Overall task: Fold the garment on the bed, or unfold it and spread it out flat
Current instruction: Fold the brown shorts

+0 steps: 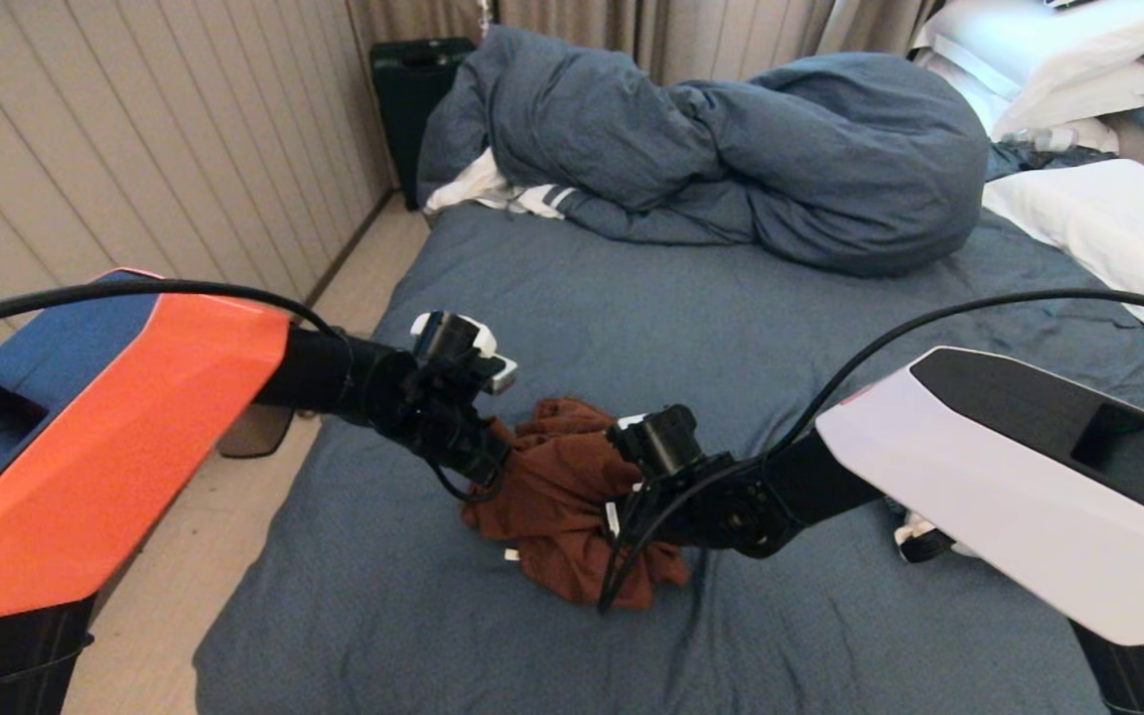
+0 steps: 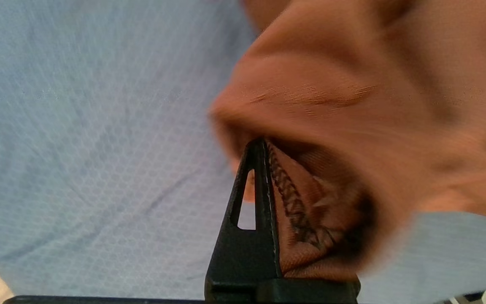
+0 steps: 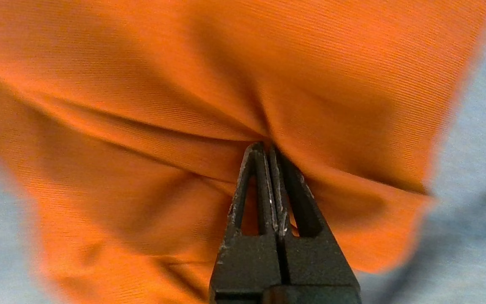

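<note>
A rust-brown garment [image 1: 557, 497] hangs bunched between my two grippers, its lower folds resting on the slate-blue bed [image 1: 781, 338]. My left gripper [image 1: 495, 459] is shut on the garment's left upper edge. In the left wrist view the cloth [image 2: 352, 105] wraps over the left gripper [image 2: 265, 145]; one black finger [image 2: 247, 236] shows and the other is hidden under fabric. My right gripper [image 1: 624, 501] pinches the garment's right side. In the right wrist view the right gripper [image 3: 267, 148] has its tips pressed together on a fold of the garment [image 3: 184, 84].
A bunched blue duvet [image 1: 731, 149] lies across the far side of the bed, with white pillows [image 1: 1098, 218] at the right. A white striped cloth [image 1: 507, 194] peeks from under the duvet. A dark case [image 1: 413, 89] stands by the wall. The bed's left edge drops to pale floor [image 1: 224, 516].
</note>
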